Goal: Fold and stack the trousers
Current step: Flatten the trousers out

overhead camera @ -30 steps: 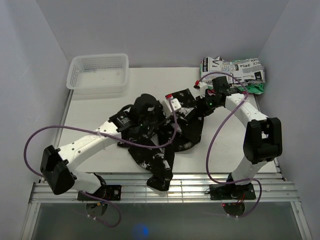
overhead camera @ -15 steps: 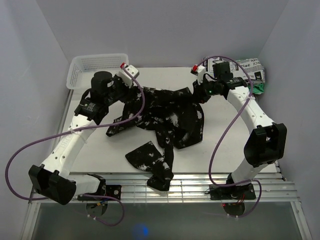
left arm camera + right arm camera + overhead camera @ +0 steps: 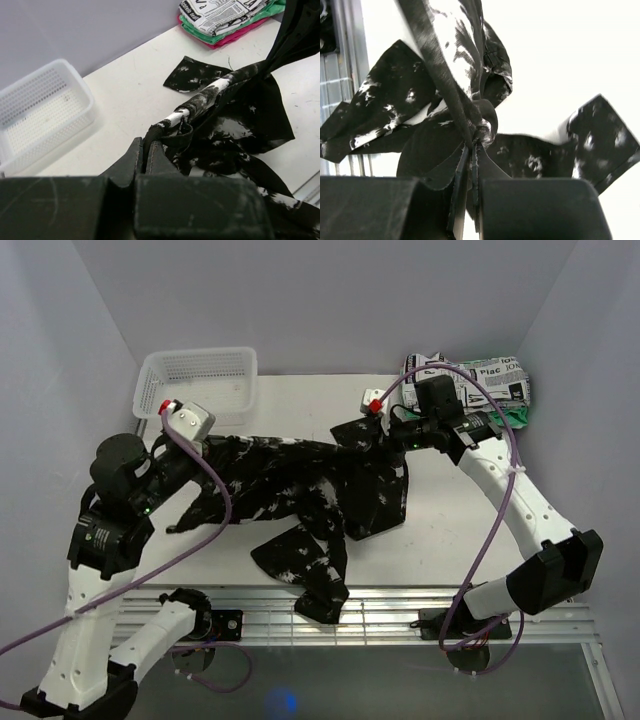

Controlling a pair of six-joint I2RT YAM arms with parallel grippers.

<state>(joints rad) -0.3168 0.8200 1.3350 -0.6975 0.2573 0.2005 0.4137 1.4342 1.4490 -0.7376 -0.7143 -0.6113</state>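
Note:
The trousers (image 3: 300,480), black with white splotches, are stretched in a band across the table's middle between my two grippers. One leg trails forward and hangs over the front edge (image 3: 320,602). My left gripper (image 3: 218,446) is shut on the band's left end; in the left wrist view the gripper (image 3: 148,145) pinches a rolled edge of the trousers (image 3: 235,115). My right gripper (image 3: 378,435) is shut on the right end; in the right wrist view the gripper (image 3: 472,146) clamps bunched cloth, and the trousers (image 3: 455,50) run taut away from it.
A white mesh basket (image 3: 197,385) stands at the back left, also in the left wrist view (image 3: 40,115). A folded stack with a newspaper-print garment over green and red cloths (image 3: 470,380) lies at the back right. Metal rails (image 3: 420,605) line the front edge.
My left arm has swung from the middle out to the left, drawing the trousers from a crumpled heap into a taut band. The right gripper has lifted and shifted slightly left.

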